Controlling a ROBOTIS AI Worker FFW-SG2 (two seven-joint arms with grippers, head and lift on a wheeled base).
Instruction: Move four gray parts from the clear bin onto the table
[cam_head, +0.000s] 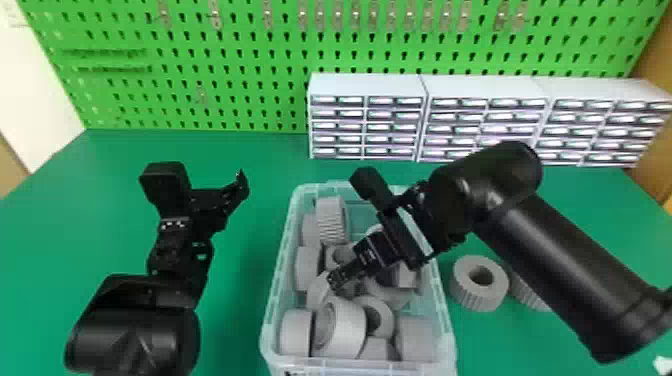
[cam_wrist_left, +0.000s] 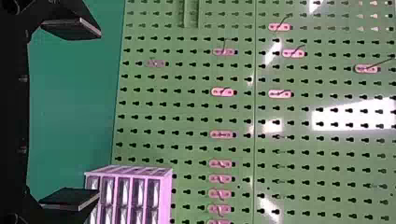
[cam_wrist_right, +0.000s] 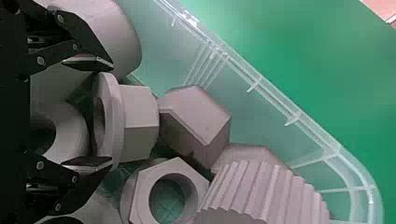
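Inside a clear plastic bin (cam_head: 360, 364), the right gripper (cam_head: 334, 281) points down among matte gray parts (cam_head: 345, 325), its jaws standing fairly wide on either side of a flanged part (cam_wrist_right: 137, 109). Whether they touch it is impossible to tell. Its round collar meets a faceted, angular body. Near it lie a six-sided nut (cam_wrist_right: 140, 198) with a smooth round bore and a heavily ridged cylinder (cam_wrist_right: 257, 193), piled with smooth-walled rings and blocks.

On the smooth green worktop (cam_head: 260, 160), just beside the bin at the robot's right, sit two gray pieces: a thick ring (cam_head: 465, 292) with grooved sides and a ridged part (cam_head: 530, 292) partly hidden behind the right arm. The left gripper (cam_head: 240, 186) hangs over the worktop left of the bin, its jaws wide and empty. Behind stand glossy-fronted drawer units (cam_head: 365, 85) and a perforated green metal-looking pegboard (cam_head: 240, 65).
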